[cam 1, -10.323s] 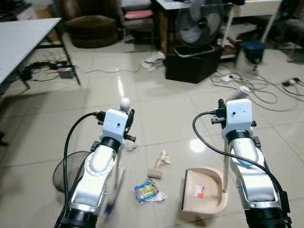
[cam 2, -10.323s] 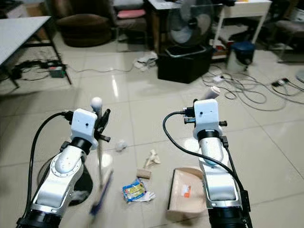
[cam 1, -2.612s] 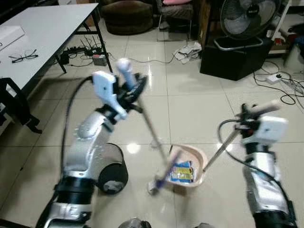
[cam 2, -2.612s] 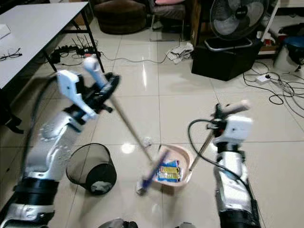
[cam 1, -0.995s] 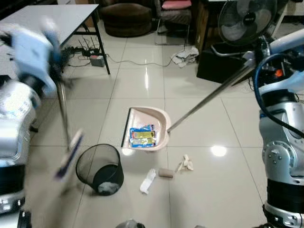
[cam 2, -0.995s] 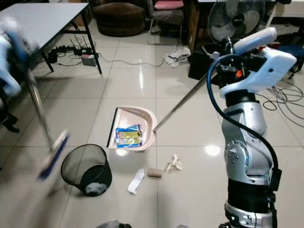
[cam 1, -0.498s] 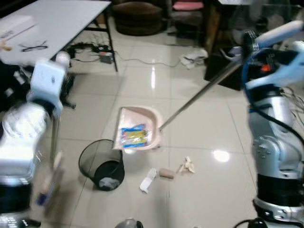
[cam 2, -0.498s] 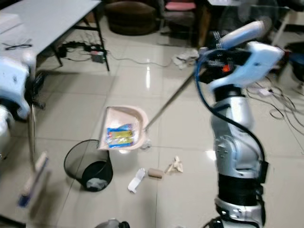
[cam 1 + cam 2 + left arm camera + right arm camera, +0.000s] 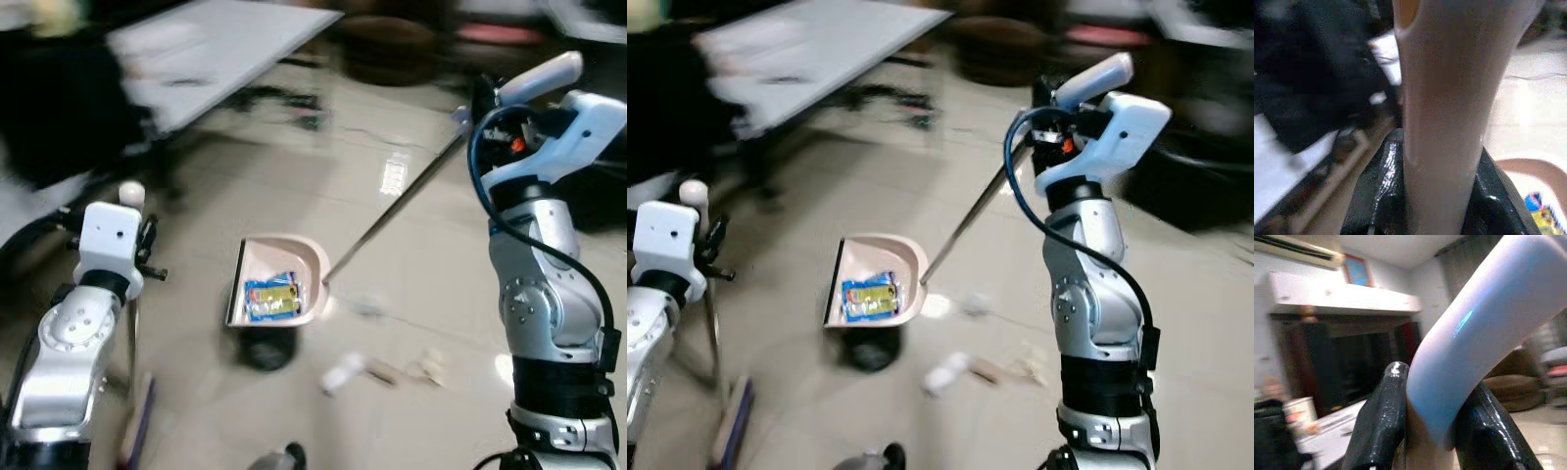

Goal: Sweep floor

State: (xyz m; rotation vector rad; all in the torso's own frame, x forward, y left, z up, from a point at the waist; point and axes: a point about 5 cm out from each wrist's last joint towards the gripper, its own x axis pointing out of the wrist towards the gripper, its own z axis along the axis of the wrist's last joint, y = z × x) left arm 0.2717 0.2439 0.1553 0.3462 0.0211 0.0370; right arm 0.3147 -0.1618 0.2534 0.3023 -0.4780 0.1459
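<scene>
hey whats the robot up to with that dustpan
The right pincer is clamped on the long handle of a pink dustpan, holding it raised above a dark wastebasket, with a blue and yellow wrapper lying in the pan. The left pincer grips a broom that stands upright at the robot's left side. A few bits of litter lie on the tiles. The head views are blurred.

One dustpan [image 9: 277, 284], one broom [image 9: 725, 411], one wrapper [image 9: 269, 298], one bin [image 9: 265, 351], one table [image 9: 220, 49]
</scene>
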